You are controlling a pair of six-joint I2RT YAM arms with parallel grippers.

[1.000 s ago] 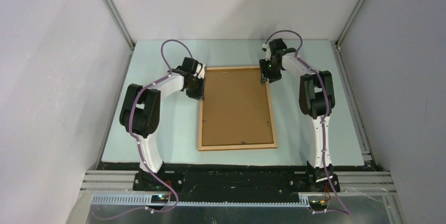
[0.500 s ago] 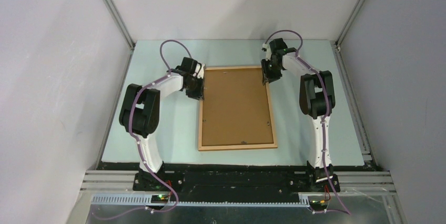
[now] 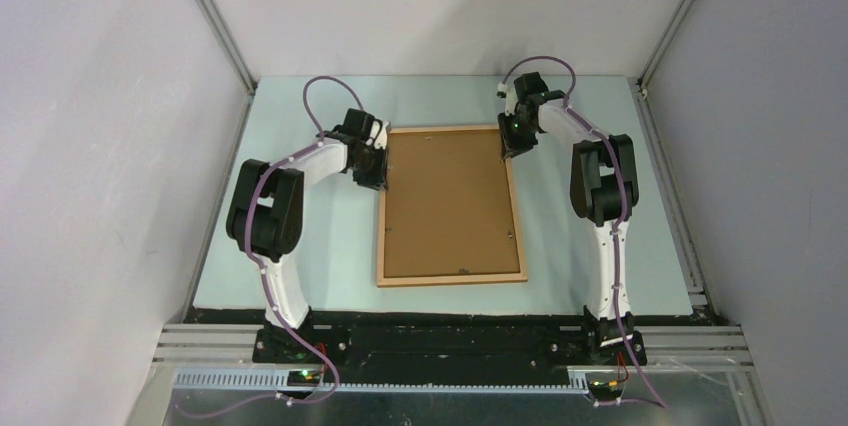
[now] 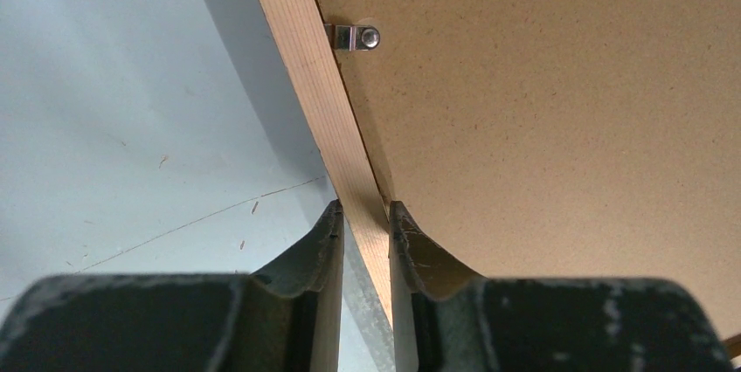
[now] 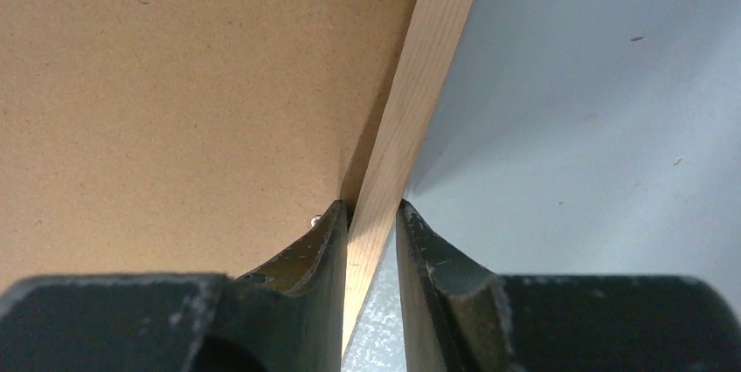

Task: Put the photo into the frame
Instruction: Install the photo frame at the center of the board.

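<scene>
The frame (image 3: 452, 279) lies flat in the middle of the table, back side up, with a plain brown backing board (image 3: 448, 201) filling it. The photo is hidden. My left gripper (image 3: 378, 174) sits at the frame's left rail near the far corner. In the left wrist view the left gripper (image 4: 365, 208) is shut on that wooden rail (image 4: 301, 66), one finger outside and one on the board side. My right gripper (image 3: 508, 149) is at the right rail near the far corner. The right wrist view shows the right gripper (image 5: 371, 208) shut on the rail (image 5: 419, 75).
A small metal clip (image 4: 354, 37) holds the board (image 4: 542, 110) at the left rail; another clip (image 5: 315, 221) peeks out beside my right inner finger. Pale blue tabletop (image 3: 300, 266) surrounds the frame, and grey walls enclose the table on three sides.
The right gripper's jaws have closed onto the frame's right rail. The left gripper and the frame have stayed where they were.
</scene>
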